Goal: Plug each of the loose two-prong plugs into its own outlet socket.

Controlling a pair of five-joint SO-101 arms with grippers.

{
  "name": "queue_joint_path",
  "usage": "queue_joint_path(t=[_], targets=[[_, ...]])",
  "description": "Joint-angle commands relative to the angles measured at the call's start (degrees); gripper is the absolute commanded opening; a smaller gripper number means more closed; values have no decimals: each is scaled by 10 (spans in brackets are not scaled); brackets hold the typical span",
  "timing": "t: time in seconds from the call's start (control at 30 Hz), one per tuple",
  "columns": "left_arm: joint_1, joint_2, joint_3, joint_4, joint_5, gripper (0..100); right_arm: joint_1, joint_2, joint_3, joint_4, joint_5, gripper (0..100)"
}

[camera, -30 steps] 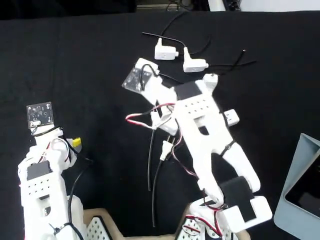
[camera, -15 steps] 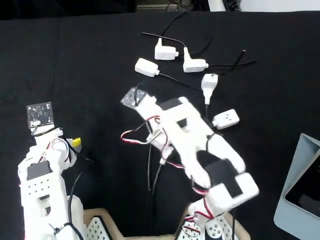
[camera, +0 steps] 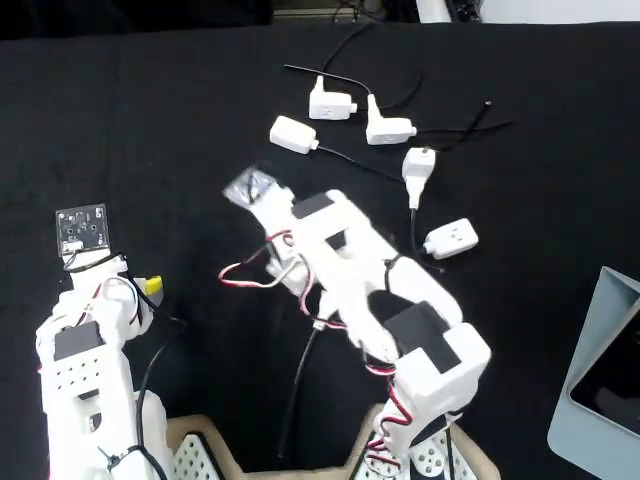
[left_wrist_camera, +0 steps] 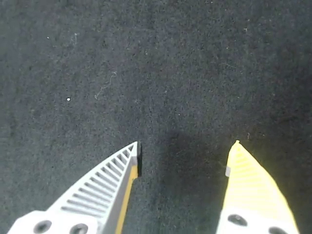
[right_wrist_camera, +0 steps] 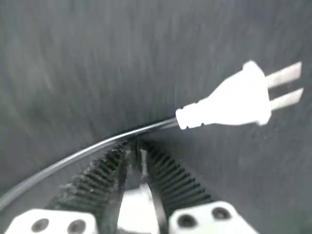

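high view: the right arm (camera: pixel 340 250) stretches over the middle of the black table (camera: pixel 150 100). a black cord (camera: pixel 298 385) runs out from under it toward the near edge. past the arm lie four white connectors (camera: pixel 332 101) with thin leads, near one another. a socket (camera: pixel 451 237) lies apart from them, just beside the arm. the left arm (camera: pixel 85 370) stands at the near left corner, well apart from all of these. a grey bin (camera: pixel 600 370) sits at the right edge.

left wrist view: the left gripper (left_wrist_camera: pixel 186 144) is spread wide, one grey finger and one yellow, with bare black table between them.

right wrist view: the right gripper (right_wrist_camera: pixel 134 144) has its fingers pressed together, pinching the cord at their tips. the white two-prong plug (right_wrist_camera: pixel 234 105) is just past the fingertips at the cord's end, prongs pointing away. whether it rests on the table i cannot tell.
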Motion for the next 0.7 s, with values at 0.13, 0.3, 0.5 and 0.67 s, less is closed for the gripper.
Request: queue_joint_path(t=[0.13,0.3,0.5,0.67], targets=[[-1,-9,-5,-11,-6,289,-15,-7,-44,-199,-127,13],[-1,-9,-5,-11,-7,289,10,-24,-45,-197,-124,15],[-1,-9,-5,-11,-7,289,42,-52,-68,-76,-80,127],[-1,-9,-5,-11,-7,289,56,-44,-121,46,-15,212]])
